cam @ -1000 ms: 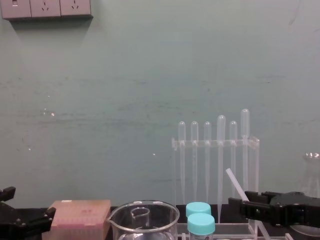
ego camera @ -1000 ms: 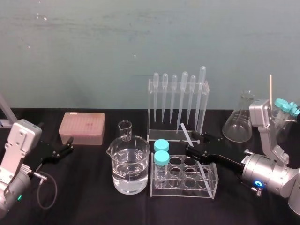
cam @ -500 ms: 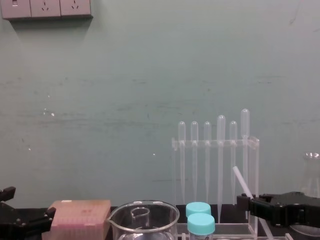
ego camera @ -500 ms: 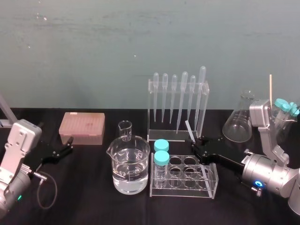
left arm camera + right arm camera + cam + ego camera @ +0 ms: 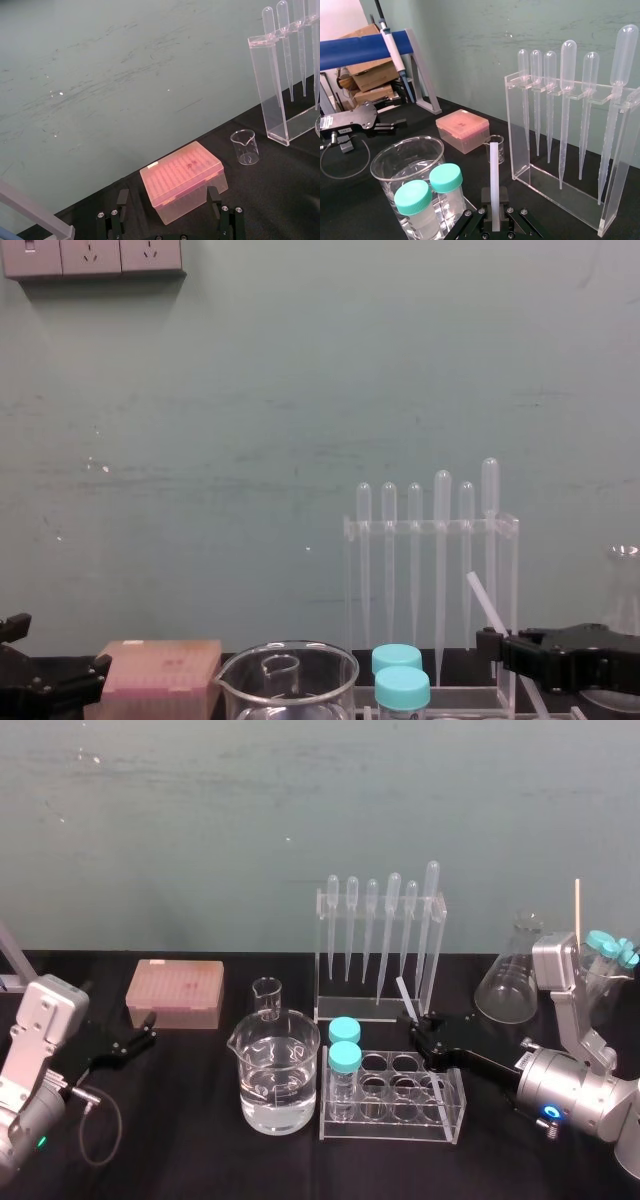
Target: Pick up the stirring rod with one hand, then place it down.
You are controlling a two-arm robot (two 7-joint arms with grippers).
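Grip first: your right gripper (image 5: 418, 1028) is clenched on the stirring rod (image 5: 493, 165), pinching it partway along the shaft, with a length standing out beyond the fingers. Judge the rod light, stiff, smooth and probably brittle. A moderate pinch near mid-shaft suits it; squeeze hard or knock an end and it may slip or snap. It is gripped low over the table, just behind the test-tube rack (image 5: 455, 1105) and just in front of the pipette rack (image 5: 322, 960). Its long axis slants, the upper end leaning back and toward the robot's left, the lower end dropping toward the tube rack. Your left gripper (image 5: 150, 1027) sits idle, fingers spread, near the pink tip box (image 5: 175, 992).
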